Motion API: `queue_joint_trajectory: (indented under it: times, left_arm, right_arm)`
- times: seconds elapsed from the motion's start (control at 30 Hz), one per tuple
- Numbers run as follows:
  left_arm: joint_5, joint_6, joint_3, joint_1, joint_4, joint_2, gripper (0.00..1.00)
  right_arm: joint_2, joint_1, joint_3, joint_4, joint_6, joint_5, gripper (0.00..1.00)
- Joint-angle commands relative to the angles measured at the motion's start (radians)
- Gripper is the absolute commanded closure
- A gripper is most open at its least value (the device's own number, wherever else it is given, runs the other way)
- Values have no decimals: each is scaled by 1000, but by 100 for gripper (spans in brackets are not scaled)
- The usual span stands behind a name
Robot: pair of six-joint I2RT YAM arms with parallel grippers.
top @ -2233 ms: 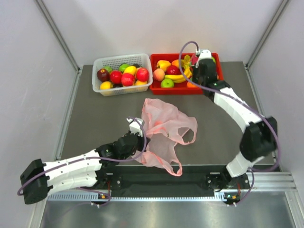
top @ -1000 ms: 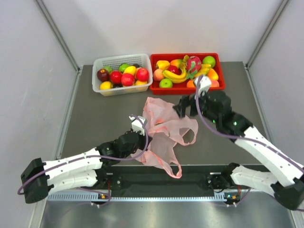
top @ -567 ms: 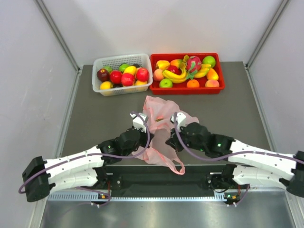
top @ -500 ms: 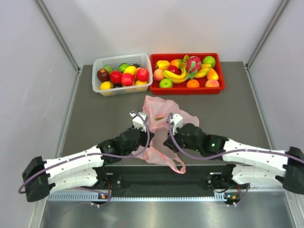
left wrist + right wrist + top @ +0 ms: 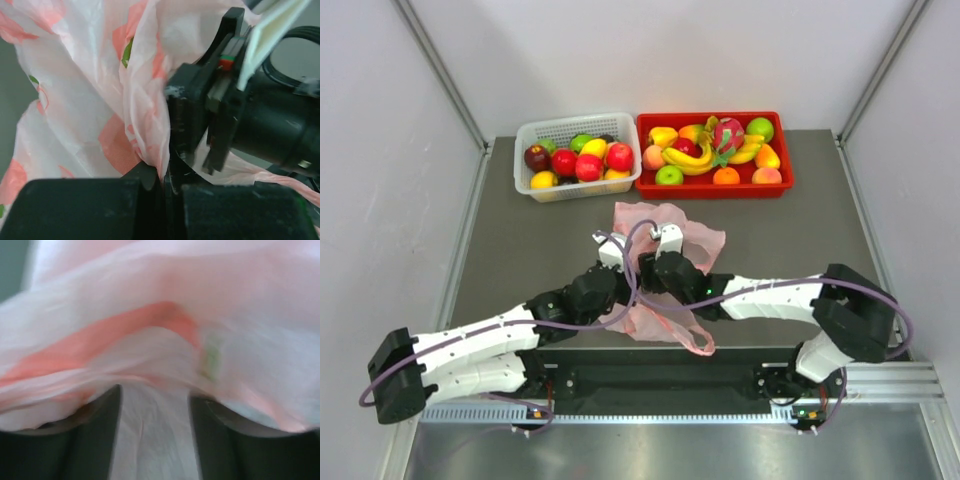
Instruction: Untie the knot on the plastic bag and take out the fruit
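Note:
The pink plastic bag lies crumpled in the middle of the table. My left gripper is shut on a fold of the bag, and its jaws pinch the film between them. My right gripper is pushed into the bag right beside it. Its fingers stand apart, with loose film draped over and between them. The knot is hidden. Fruit, including a banana bunch and a dragon fruit, lies in the red tray. I cannot tell whether the bag holds any.
A white basket of fruit stands at the back, left of the red tray. The right arm's wrist sits close against the left gripper. Both forearms cross the near half of the table. A bag handle trails toward the front edge.
The right arm swung from the red tray down to the bag, and its gripper now sits in the folds beside the left one. The bag has bunched up. The left gripper kept its hold.

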Motion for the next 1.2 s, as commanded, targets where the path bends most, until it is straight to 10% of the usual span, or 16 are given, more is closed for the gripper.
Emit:
queue_joint_trajectory:
  times: [0.0, 0.1, 0.77, 1.17]
  left_arm:
    - [-23, -4, -15, 1, -14, -43, 100]
    - [-21, -18, -41, 1, -36, -68, 100]
    - [11, -150, -256, 1, -78, -212, 100]
    - [-187, -303, -211, 1, -339, -255, 100]
  right_arm:
    - [67, -48, 90, 149, 13, 104, 36]
    - [133, -65, 147, 150, 16, 121, 1]
    - [431, -135, 334, 385, -73, -150, 0]
    - [416, -146, 357, 221, -90, -90, 4]
